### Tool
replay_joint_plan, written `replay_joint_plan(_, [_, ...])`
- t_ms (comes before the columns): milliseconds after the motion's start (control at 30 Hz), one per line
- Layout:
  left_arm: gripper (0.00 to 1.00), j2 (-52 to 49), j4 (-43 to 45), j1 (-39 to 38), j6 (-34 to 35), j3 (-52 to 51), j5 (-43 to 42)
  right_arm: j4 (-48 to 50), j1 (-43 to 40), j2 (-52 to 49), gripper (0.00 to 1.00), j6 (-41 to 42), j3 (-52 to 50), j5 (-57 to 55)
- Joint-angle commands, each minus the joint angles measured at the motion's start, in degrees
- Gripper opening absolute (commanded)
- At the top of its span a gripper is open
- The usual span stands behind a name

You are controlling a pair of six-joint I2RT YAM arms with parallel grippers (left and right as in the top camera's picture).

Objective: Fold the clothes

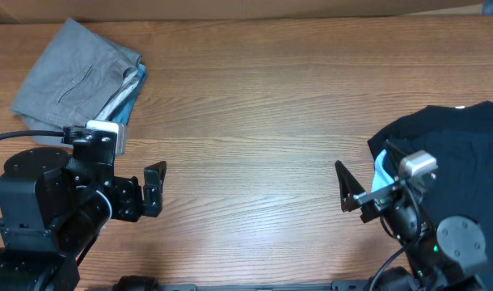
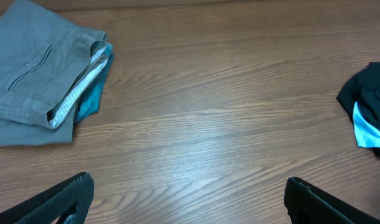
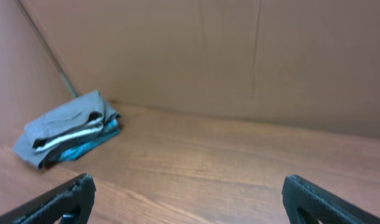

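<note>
The grey-khaki shorts (image 1: 73, 77) lie folded at the table's far left, on top of a blue garment (image 1: 132, 97). They also show in the left wrist view (image 2: 28, 74) and small in the right wrist view (image 3: 65, 121). My left gripper (image 1: 156, 188) is open and empty over bare wood, below and to the right of the shorts; its fingers frame bare table in its own view (image 2: 189, 190). My right gripper (image 1: 343, 186) is open and empty at the right, one finger also over bare wood (image 3: 189, 190), the other over a dark garment.
A dark navy garment (image 1: 457, 137) with a light blue patch (image 1: 382, 174) lies crumpled at the right edge, next to the right arm; it shows in the left wrist view (image 2: 370, 93). A brown cardboard wall (image 3: 240, 56) stands behind the table.
</note>
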State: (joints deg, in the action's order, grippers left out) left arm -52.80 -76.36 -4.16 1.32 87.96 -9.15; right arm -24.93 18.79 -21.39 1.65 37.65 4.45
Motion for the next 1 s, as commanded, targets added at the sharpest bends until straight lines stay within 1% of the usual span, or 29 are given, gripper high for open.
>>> replay_joint_plan(0, [1.0,0.0,0.0,-0.3,0.4,0.3,0.4,4.4,-0.2,5.6,1.0,-0.2,-6.1,-0.8])
replay_joint_plan(133, [1.0,0.0,0.0,-0.3,0.4,0.3,0.4,10.6,-0.2,12.6,1.0,-0.2,-14.4,-1.5])
replay_joint_plan(300, [1.0,0.0,0.0,-0.3,0.4,0.3,0.4,14.7,-0.2,21.0,1.0,0.0,-23.4,-1.1])
replay_joint_plan(367, [1.0,0.0,0.0,-0.4,0.4,0.3,0.4,18.2,-0.2,21.1,1.0,0.0,-26.2,-0.8])
replay_joint_plan(467, [1.0,0.0,0.0,-0.3,0.4,0.3,0.4,20.8,-0.3,21.2,1.0,0.1,-28.9,0.2])
replay_joint_plan(800, [1.0,0.0,0.0,-0.3,0.4,0.3,0.4,21.3,-0.3,21.2,1.0,0.0,-34.2,0.8])
replay_joint_plan(967, [1.0,0.0,0.0,-0.3,0.4,0.3,0.4,23.6,-0.3,21.2,1.0,0.0,-37.3,0.7])
